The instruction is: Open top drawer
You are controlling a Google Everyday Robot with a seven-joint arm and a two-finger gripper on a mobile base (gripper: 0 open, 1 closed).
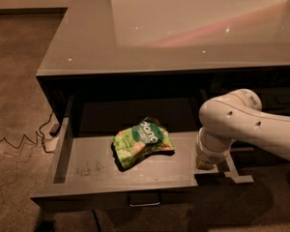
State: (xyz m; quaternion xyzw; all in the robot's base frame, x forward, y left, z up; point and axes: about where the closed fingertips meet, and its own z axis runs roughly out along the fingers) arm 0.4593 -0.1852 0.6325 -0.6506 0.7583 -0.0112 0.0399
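Tool [209, 166] at top drawer [87, 166] right edge, grip unclear; snack bag [141, 141] mid-floor.

Scene is dimly lit, with a warm cast. A broad pale glare, a pinkish streak and small specular dots are recorded on the glossy countertop [183, 33], so light is taken to come from overhead. The recess behind the top drawer [92, 168] is lost in shadow. The white arm [241, 124] is rendered brightest. The gripper [209, 164], at the drawer's front right corner, is shaded beneath it. Lettering on the green snack bag [141, 141] is softened.
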